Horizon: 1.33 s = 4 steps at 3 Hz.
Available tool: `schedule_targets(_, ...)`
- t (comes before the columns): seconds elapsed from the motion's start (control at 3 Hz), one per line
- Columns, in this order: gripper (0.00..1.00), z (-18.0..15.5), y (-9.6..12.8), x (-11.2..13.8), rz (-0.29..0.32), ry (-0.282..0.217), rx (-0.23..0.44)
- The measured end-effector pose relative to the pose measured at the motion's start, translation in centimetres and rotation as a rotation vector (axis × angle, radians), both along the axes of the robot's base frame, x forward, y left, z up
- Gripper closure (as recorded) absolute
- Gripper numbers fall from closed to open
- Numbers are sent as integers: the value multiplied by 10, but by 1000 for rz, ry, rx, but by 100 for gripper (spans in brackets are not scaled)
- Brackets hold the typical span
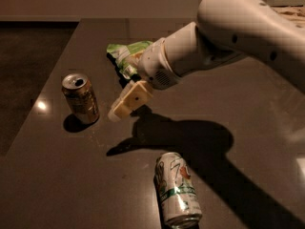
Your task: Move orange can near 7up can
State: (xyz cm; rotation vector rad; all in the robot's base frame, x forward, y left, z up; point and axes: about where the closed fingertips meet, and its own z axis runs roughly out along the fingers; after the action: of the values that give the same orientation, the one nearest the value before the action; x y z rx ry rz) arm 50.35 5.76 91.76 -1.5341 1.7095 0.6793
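Note:
The orange can stands upright on the dark table, left of centre. The 7up can lies on its side near the front edge, with its top pointing away from me. My gripper hangs above the table just right of the orange can, without touching it. It is open and empty. Its lower finger is pale and plain to see. The upper finger overlaps the green bag behind it. The white arm reaches in from the upper right.
A crumpled green snack bag lies at the back, partly hidden by the gripper. The table's left edge runs close to the orange can. The arm casts a wide shadow between the two cans.

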Motion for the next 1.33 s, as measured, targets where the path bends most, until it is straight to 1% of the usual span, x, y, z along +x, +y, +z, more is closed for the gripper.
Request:
schedule_targets(0.33, 0, -8, 42, -1, 40, 19, 32)
schedule_targets(0.67, 0, -16, 74, -1, 69, 29, 47)
schedule_targets(1.0, 0, -17, 99, 0, 90, 26, 64)
schedule_targets(1.33, 18, -20, 114, 0, 93, 34, 76)
